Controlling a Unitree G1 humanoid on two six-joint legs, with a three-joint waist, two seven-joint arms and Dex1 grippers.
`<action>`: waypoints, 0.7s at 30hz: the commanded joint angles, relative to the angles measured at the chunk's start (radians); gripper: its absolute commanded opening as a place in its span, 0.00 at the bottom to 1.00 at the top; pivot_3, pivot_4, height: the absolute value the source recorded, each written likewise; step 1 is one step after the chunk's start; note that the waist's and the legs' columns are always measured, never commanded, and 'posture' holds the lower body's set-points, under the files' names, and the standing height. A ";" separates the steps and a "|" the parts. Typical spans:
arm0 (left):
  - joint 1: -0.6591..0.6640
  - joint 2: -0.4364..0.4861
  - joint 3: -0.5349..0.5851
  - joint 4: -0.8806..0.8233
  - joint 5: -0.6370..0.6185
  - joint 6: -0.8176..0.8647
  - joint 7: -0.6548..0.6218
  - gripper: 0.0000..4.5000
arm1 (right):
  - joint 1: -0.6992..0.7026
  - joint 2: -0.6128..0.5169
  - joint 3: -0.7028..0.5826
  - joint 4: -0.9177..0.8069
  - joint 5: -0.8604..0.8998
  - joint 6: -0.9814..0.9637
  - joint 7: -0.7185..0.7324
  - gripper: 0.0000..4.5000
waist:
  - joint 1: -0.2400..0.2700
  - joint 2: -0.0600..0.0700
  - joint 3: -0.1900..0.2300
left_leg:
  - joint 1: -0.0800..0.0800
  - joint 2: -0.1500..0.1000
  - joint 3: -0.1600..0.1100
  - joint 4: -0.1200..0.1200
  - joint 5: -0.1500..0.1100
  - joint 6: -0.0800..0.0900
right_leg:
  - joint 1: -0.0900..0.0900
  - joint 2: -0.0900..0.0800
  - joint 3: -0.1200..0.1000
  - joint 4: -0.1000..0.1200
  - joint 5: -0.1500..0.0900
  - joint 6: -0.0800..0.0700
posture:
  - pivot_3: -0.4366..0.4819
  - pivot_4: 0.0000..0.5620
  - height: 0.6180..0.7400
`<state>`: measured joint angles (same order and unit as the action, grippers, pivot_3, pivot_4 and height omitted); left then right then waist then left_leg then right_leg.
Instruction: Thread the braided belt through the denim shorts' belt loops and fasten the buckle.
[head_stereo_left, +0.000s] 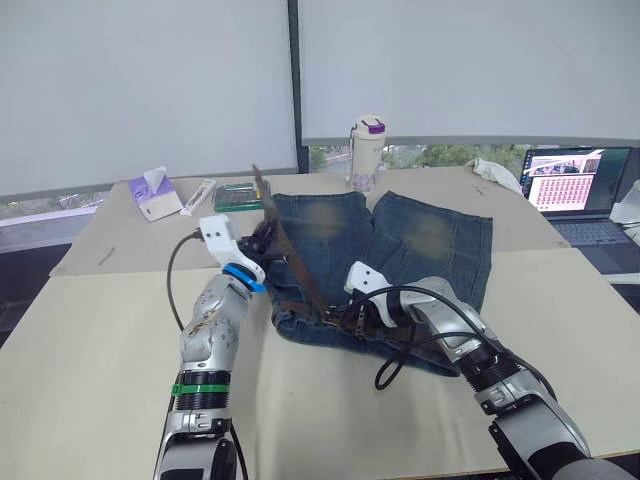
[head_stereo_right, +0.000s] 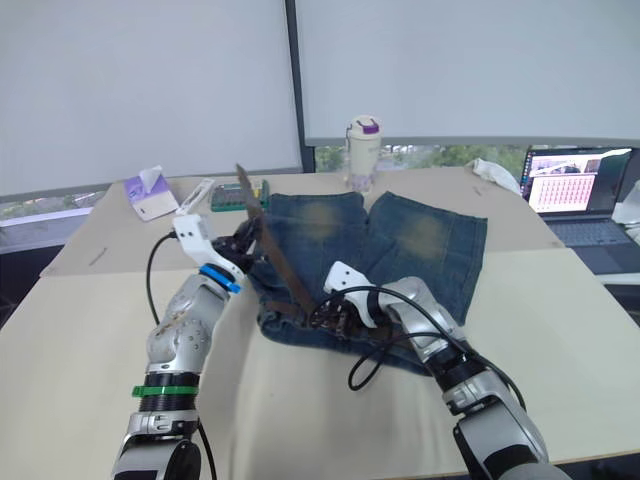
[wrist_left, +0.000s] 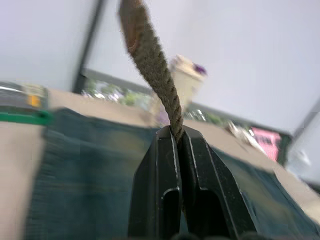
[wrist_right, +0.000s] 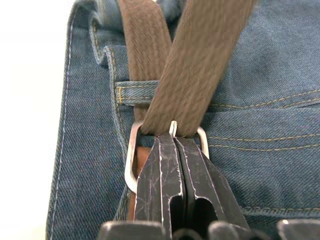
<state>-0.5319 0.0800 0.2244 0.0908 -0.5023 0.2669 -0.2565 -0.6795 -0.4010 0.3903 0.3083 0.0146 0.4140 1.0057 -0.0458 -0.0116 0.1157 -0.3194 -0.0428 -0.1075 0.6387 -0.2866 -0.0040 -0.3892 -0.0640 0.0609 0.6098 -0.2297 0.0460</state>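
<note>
The denim shorts (head_stereo_left: 420, 235) lie flat on the table, waistband toward me. The braided belt (head_stereo_left: 298, 268) runs along the waistband, passes through the buckle (wrist_right: 131, 160) and rises slanting up to my left gripper (head_stereo_left: 268, 240). That gripper is shut on the belt (wrist_left: 150, 60) near its free end, whose tip sticks up above the fingers. My right gripper (wrist_right: 175, 140) is shut on the silver buckle at the waistband's middle. One strand of the belt goes under a belt loop (wrist_right: 136, 92) just beyond the buckle.
At the table's far side stand a white bottle (head_stereo_left: 366, 150) with a purple lid, a purple tissue box (head_stereo_left: 153, 195), a white tube (head_stereo_left: 198, 195) and a green flat item (head_stereo_left: 238, 196). A laptop (head_stereo_left: 575, 185) sits at the far right. Black cables (head_stereo_left: 400, 355) loop by my right wrist.
</note>
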 joint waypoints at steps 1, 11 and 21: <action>-0.046 0.010 0.067 -0.118 -0.029 -0.089 0.032 0.00 | 0.112 -0.012 0.131 0.126 -0.088 0.061 0.029 0.00 | 0.000 0.000 0.000 | 0.000 0.001 0.000 0.000 0.000 0.000 | 0.000 0.000 0.000 0.000 0.000 0.000 | 0.48 0.27 1.00; -0.016 0.001 0.004 -0.155 -0.042 -0.045 -0.020 0.00 | 0.126 -0.019 0.130 0.112 -0.092 0.066 0.026 0.00 | 0.002 0.000 -0.001 | 0.001 0.003 0.000 0.000 -0.001 -0.002 | 0.001 0.003 0.000 0.000 0.000 0.000 | 0.48 0.27 1.00; 0.072 -0.007 -0.107 -0.308 -0.267 0.205 -0.198 0.00 | 0.130 0.009 0.139 0.135 -0.130 0.082 -0.043 0.00 | 0.003 -0.003 -0.008 | 0.002 0.004 0.001 0.000 -0.001 -0.002 | 0.003 0.004 0.000 -0.001 0.000 0.000 | 0.48 0.27 1.00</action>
<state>-0.4358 0.0690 0.1059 -0.1238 -0.6942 0.4578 -0.4207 -0.6654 -0.3886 0.3906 0.3049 -0.0144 0.4140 0.9805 -0.0433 -0.0151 0.1080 -0.3167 -0.0389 -0.1069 0.6389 -0.2881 -0.0064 -0.3861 -0.0600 0.0604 0.6092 -0.2304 0.0459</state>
